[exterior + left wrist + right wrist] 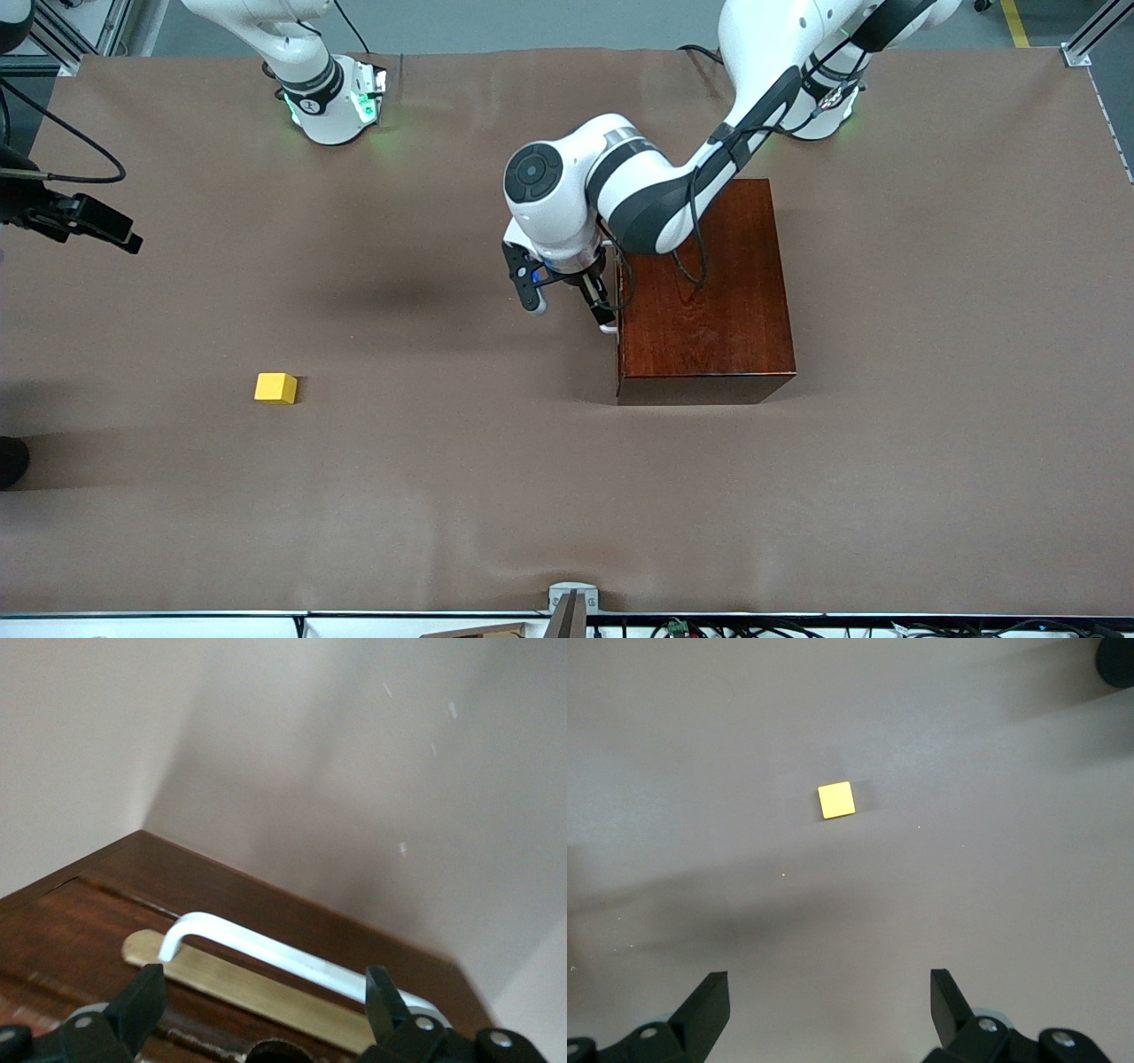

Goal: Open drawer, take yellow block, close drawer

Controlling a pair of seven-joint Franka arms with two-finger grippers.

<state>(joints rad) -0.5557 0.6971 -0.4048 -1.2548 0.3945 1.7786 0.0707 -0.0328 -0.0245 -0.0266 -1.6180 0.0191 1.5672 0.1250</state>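
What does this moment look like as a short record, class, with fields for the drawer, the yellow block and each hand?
drawer: shut, flush in the dark wooden box; white handle faces the right arm's end of the table
yellow block: on the bare table, toward the right arm's end, apart from the box
left hand: open, fingers above the handle, not closed on it
right hand: open, high over the table with the block below it, holding nothing
table: brown cover

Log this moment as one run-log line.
drawer: shut | left gripper: open, at white handle | yellow block: on table, toward right arm's end | right gripper: open, above block
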